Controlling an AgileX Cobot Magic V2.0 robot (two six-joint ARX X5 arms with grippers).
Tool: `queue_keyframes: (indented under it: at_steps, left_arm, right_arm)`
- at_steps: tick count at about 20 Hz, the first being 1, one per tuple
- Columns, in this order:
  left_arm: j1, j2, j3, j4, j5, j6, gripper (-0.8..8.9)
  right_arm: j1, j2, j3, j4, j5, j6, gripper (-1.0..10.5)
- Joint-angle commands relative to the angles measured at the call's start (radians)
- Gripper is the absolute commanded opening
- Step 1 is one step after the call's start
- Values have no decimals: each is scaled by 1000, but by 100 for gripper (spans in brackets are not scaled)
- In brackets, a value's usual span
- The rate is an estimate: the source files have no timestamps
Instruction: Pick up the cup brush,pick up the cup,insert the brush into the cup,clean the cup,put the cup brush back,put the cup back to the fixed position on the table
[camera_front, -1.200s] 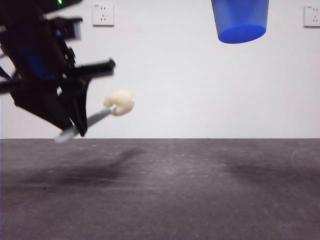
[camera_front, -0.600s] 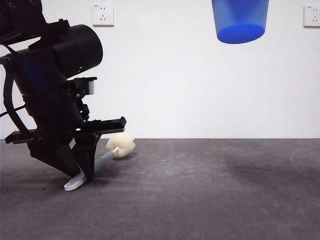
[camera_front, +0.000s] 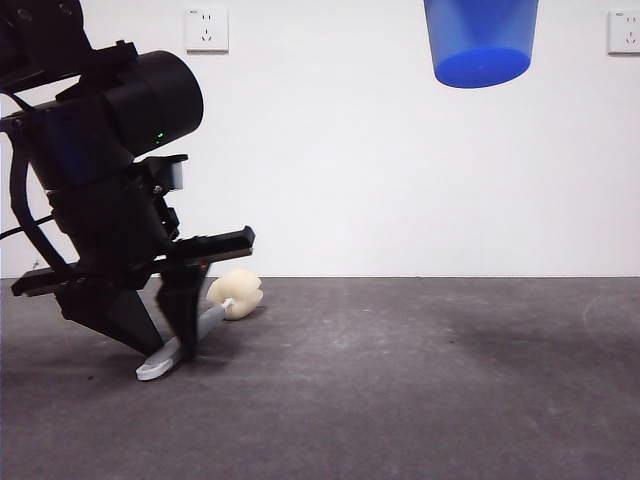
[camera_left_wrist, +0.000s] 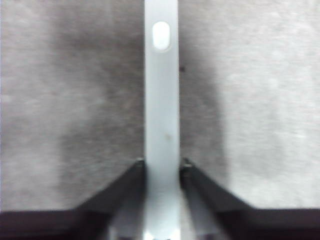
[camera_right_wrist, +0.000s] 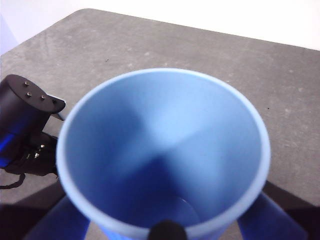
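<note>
Low at the left, the left gripper (camera_front: 170, 345) clamps the cup brush (camera_front: 215, 312) on the table (camera_front: 420, 380), while the right gripper (camera_right_wrist: 165, 227) grips the cup (camera_front: 480, 40) high at the right.

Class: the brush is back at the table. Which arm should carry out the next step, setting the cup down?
Right. The right claw holds the cup high above the table; the left claw grips the cup brush.
</note>
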Motion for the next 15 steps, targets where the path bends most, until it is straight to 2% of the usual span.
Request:
queue_keyframes:
  at_steps: [1,5,9,13,15]
  left_arm:
    - [-2,23,-12,-42,18,7,350]
    - [-1,-4,-11,-71,9,53,350]
    - [5,-77,-11,-97,6,86,351]
    - [4,-225,-11,-154,13,142,350]
    - [2,-327,-11,-193,33,156,350]
  right_arm:
    - [0,1,-2,8,1,10,-16]
    - [0,27,-4,17,6,10,-16]
    - [-15,85,-55,155,3,9,-17]
    - [-86,182,-135,297,-8,-2,-16]
    - [-140,233,-175,370,-70,-5,-16]
